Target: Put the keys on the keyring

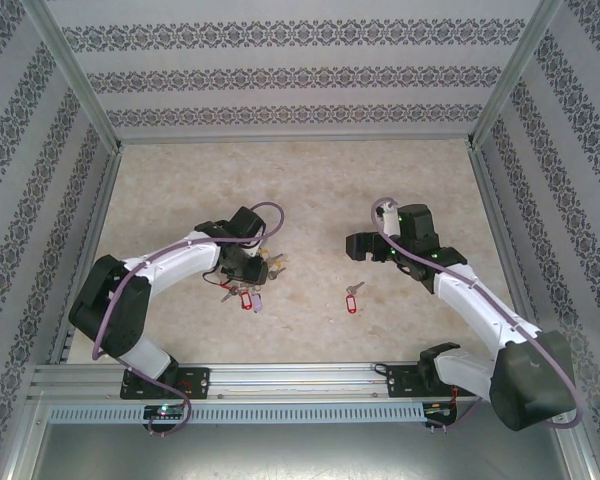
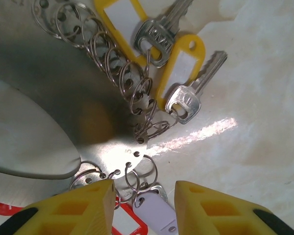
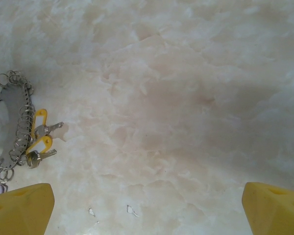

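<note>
Lying lower centre, red-tagged key (image 1: 352, 297) runs near-vertical, blade up-right; right gripper (image 3: 147, 205) fingers wide; left gripper (image 2: 143, 198) narrow over keyring (image 2: 78, 98), grip unclear.

Bright diffuse light, glare streak on table (image 2: 264, 73), soft shadows, mild blur

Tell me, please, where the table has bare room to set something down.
Bare: the far half of the table, up to the back wall, and the near strip between the red-tagged key and the rail. Crowded: around the keyring under the left gripper.
</note>
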Controlling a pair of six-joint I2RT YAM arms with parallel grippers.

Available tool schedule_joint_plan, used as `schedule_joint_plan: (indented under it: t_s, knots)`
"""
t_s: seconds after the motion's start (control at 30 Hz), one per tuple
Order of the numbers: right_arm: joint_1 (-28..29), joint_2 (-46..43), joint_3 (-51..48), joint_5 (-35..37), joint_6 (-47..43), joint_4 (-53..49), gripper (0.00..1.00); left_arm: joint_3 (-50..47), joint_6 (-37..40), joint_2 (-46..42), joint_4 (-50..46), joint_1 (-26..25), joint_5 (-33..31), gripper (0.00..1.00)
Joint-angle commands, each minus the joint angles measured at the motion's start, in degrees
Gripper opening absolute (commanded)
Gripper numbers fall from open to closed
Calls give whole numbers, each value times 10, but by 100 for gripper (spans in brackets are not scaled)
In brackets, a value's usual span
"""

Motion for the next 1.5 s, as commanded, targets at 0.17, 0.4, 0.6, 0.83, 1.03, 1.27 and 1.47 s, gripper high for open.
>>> schedule_joint_plan:
  t_s: [0.17, 0.4, 0.6, 0.83, 1.03, 1.27, 1.47]
  knots:
    - [7, 4, 11, -11, 5, 28, 98, -24, 6, 24, 18, 2, 17, 37]
    - [7, 1, 15, -10, 2, 30, 98, -33, -5, 25, 25, -6, 38, 37]
    - [4, -4, 19, -9, 0, 32, 98, -53, -29, 19, 37, -27, 57, 37]
    - [3, -12, 16, -7, -2, 30, 98, -76, -80, -8, 57, -63, 94, 36]
    - [-1, -3, 13, -9, -3, 35, 98, -86, -121, -48, 46, -97, 113, 36]
    - [5, 19, 19, -29, -5, 48, 97, 34, -40, -55, -36, -68, 46, 36]
    - [27, 30, 28, -47, -20, 41, 97, 85, 15, 20, -20, -31, 17, 35]
